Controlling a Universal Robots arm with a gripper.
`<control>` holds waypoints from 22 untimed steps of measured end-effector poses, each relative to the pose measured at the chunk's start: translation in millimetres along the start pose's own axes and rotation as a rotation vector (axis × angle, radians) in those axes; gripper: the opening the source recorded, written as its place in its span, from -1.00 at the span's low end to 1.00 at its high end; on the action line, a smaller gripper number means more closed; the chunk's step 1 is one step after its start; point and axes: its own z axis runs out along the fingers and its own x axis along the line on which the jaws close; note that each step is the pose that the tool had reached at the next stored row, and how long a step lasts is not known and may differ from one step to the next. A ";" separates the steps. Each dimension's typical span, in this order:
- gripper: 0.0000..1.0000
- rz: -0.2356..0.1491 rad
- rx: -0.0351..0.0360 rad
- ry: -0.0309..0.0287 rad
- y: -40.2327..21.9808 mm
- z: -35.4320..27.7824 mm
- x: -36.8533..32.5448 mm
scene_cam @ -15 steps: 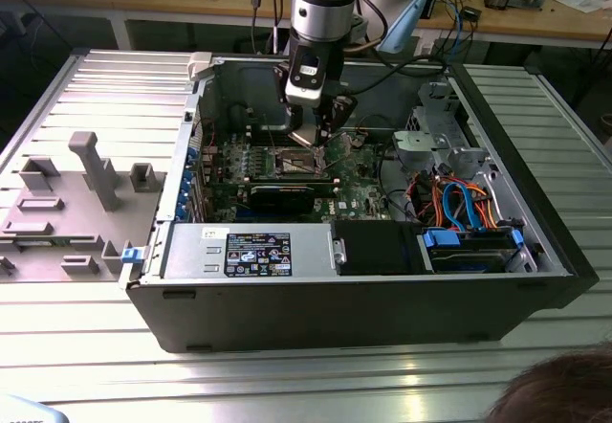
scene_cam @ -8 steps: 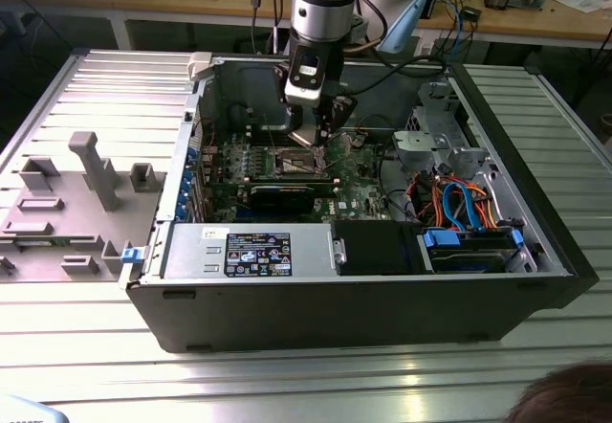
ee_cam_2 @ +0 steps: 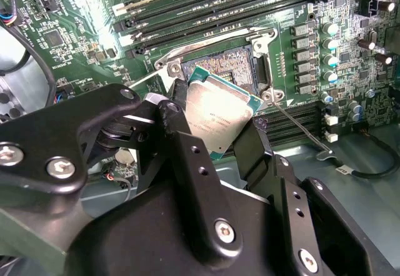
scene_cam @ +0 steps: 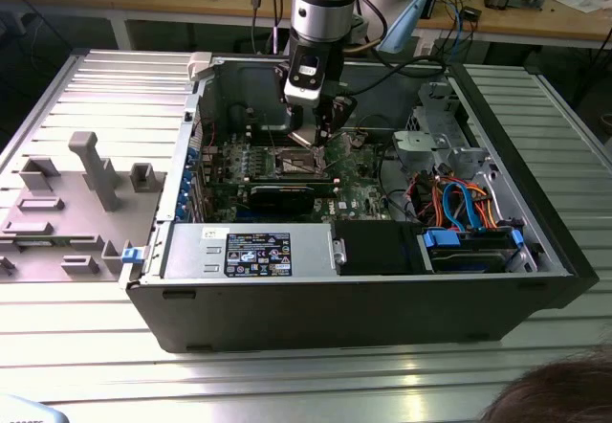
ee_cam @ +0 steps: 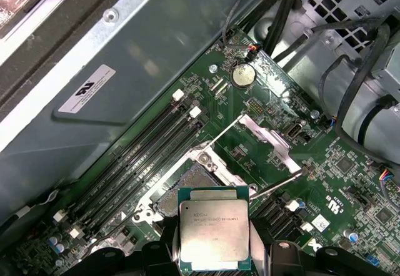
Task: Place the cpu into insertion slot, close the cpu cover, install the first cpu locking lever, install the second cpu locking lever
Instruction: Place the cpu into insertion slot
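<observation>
The gripper is clamped on the cpu, with one black finger pressed against each of two opposite edges. In the exterior view the gripper hangs inside the open computer case, just over the middle of the board.

The cpu is square, so it has no long axis (only a flat face and four equal sides). Its dull silvery-tan metal top faces the wrist cameras, with fine print on it and a narrow green border around the lid. It is held tilted, and its edges sit askew to the socket's rim in both wrist views.

It hangs above the near edge of the insertion slot and is not seated. The slot's dark centre shows bare beyond it. The cpu cover, a silvery plate, is lifted off the socket on the side away from the gripper. A thin wire locking lever stands free beside it.

Around the socket lies the green motherboard, with long black memory slots running beside it.
</observation>
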 end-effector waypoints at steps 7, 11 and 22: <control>0.08 0.008 -0.0001 0.0000 0.0 0.3 0.0; 0.08 0.012 -0.0001 0.0000 0.0 0.4 0.0; 0.08 0.021 -0.0003 0.0000 0.0 0.7 0.0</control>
